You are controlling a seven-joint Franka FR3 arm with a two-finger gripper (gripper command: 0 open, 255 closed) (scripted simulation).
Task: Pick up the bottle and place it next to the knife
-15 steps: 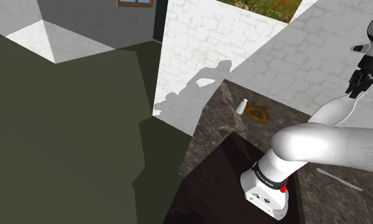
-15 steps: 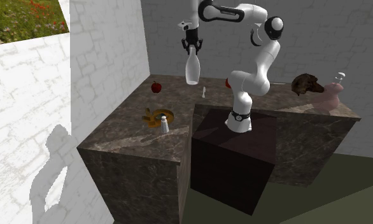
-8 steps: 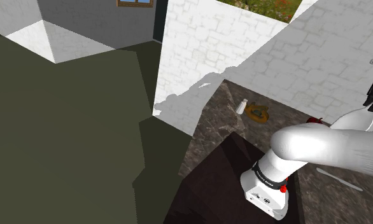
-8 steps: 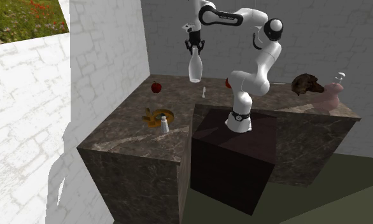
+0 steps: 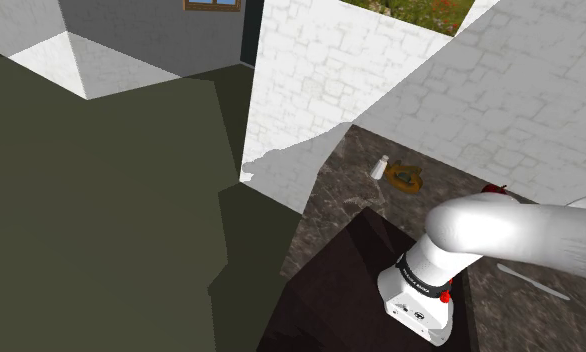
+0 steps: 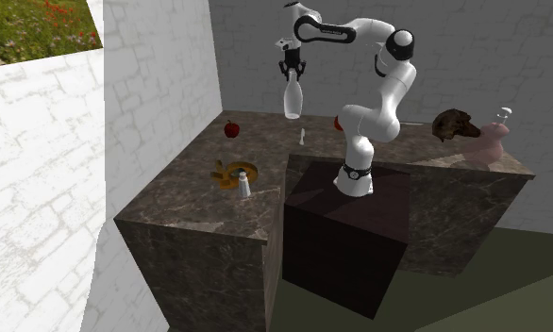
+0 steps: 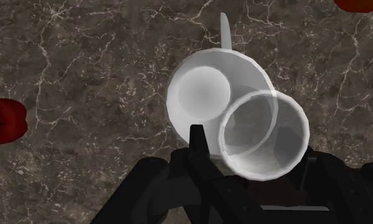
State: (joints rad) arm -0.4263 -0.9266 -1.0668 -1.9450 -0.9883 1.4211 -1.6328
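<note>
The two black fingers (image 7: pixel 197 140) pinch the neck of a pale, glassy bottle (image 6: pixel 291 97). From where I stand the gripper (image 6: pixel 290 70) has it hanging body-down, upright, high in the air. The bottle is lifted well clear of the dark marbled counter (image 6: pixel 199 203) and sits almost straight above the knife (image 6: pixel 303 137). Looking down along the hand, the bottle's round body covers most of the knife, and only one white end pokes out from behind it.

That is my worry. If the arm lowers straight from here, I'd guess the base lands on the knife rather than beside it, and the bottle then rocks or tips once it is let go. It needs a small sideways shift first, onto bare counter just beside the knife.

The hold is only on the narrow neck, with the heavy part hanging below. A quick swing could make the bottle sway or slip, so a slow descent looks safer.

A red pepper (image 7: pixel 4 121) lies near the knife off to one side. Shifting too far that way could nudge it.
</note>
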